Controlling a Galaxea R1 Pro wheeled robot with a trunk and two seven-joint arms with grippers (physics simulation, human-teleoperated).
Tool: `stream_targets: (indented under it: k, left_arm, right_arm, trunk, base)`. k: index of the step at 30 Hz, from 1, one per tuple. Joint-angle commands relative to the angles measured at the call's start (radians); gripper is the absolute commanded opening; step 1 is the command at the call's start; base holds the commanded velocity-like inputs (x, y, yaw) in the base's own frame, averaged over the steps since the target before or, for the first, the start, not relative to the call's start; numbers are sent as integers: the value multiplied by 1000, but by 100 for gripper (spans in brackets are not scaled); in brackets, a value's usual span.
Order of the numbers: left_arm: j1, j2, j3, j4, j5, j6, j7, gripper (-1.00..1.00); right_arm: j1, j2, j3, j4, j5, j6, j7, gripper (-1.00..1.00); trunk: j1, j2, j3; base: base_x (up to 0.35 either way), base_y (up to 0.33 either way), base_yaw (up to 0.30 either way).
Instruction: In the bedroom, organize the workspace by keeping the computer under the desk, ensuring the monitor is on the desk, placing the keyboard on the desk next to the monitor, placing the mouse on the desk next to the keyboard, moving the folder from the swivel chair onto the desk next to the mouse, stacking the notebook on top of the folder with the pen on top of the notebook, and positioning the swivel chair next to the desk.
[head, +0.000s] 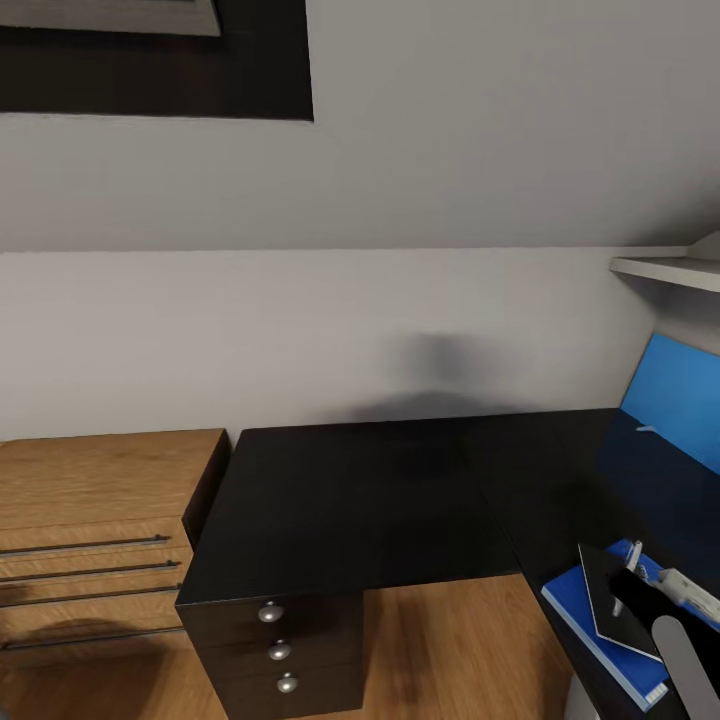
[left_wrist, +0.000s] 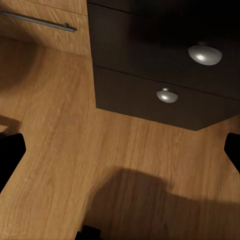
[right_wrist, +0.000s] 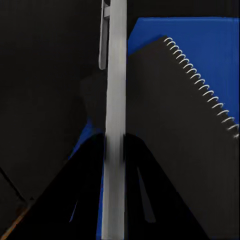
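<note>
- Here, in the right wrist view, the right gripper (right_wrist: 114, 155) has its two dark fingers closed tight on a slim silver pen (right_wrist: 116, 100), which runs up the middle of the frame from between them.
- The pen hangs over a dark spiral-bound notebook (right_wrist: 185, 130) on the right of that frame; the pictures do not show whether its tip touches the cover.
- The notebook lies on a blue folder (right_wrist: 195, 35), whose blue shows past the notebook's upper edge and in a sliver at lower centre.
- In the head view the same stack sits at the lower right: folder (head: 600, 620) on the black desk (head: 380, 500), notebook (head: 615, 595) on top, with the pen (head: 628, 570) and the right arm reaching in from the corner.
- The step in hand looks like the last of the stacking: setting the pen on the notebook.
- The next move likely calls for laying the pen flat on the cover, clear of the spiral edge, then opening the fingers gently so it does not roll off.
- A blue panel (head: 680, 400) stands at the right edge of the head view; what it is cannot be told.
- The left gripper (left_wrist: 120, 150) is spread wide and empty, its fingertips at either edge of the left wrist view, above the wooden floor (left_wrist: 55, 150) before the desk's drawers (left_wrist: 160, 95).
- A wooden dresser (head: 90, 520) stands at lower left in the head view, beside the desk.
</note>
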Motion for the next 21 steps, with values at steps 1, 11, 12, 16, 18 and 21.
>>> stream_targets:
  k: [1,11,12,16,18,21]
  left_arm:
    - [0,-1,1,-2,10,7,-1,100]
    - [0,-1,1,-1,10,8,-1,100]
    - [0,-1,1,-1,10,8,-1,100]
    - [0,-2,1,0,9,8,-1,100]
    - [0,-2,1,1,9,8,-1,100]
    - [0,-2,1,1,9,9,-1,100]
  right_arm:
    - [-5,-1,-1,30,33,1,-7,-100]
    - [-20,-4,-1,103,91,-29,-8,-100]
    - [-22,-4,-1,107,94,-35,-8,-100]
    - [-38,-4,-1,127,123,-49,-8,-100]
    - [-46,-4,-1,133,143,-52,-9,-100]
    - [-51,-4,-1,138,159,-54,-10,-100]
  trunk:
    - [0,-1,-1]
    - [0,-1,-1]
    - [0,-1,-1]
    - [0,-1,-1]
    - [0,-1,-1]
    - [0,-1,-1]
  base:
    - [0,0,0]
    - [0,0,0]
    - [0,0,0]
    - [0,0,0]
    - [0,0,0]
    - [0,0,0]
